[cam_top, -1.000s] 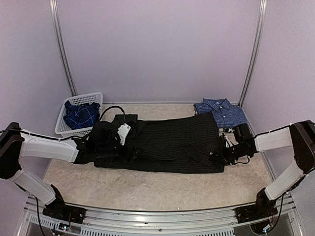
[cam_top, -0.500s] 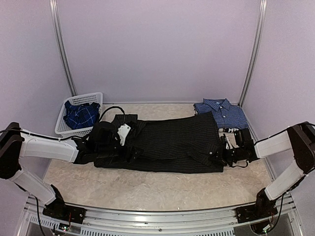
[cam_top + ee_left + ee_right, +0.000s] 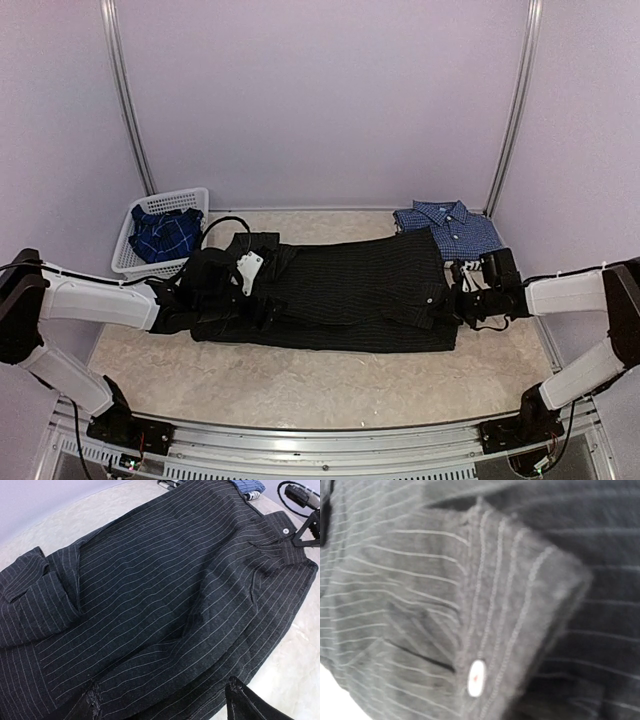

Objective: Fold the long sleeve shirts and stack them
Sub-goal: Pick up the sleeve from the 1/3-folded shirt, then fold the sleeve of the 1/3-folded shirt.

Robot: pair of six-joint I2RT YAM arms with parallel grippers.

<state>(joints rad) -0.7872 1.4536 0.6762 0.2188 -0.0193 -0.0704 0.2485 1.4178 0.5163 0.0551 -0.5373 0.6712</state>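
Gently, my right claw (image 3: pixel 449 303) is pinching the buttoned corner of the limp black pinstriped cloth shirt (image 3: pixel 350 285); my left claw (image 3: pixel 165 700) is hanging spread.

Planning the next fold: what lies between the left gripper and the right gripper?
The black pinstriped shirt, spread across the table, fills the stretch from the left gripper to the right gripper. The top external view shows it best.
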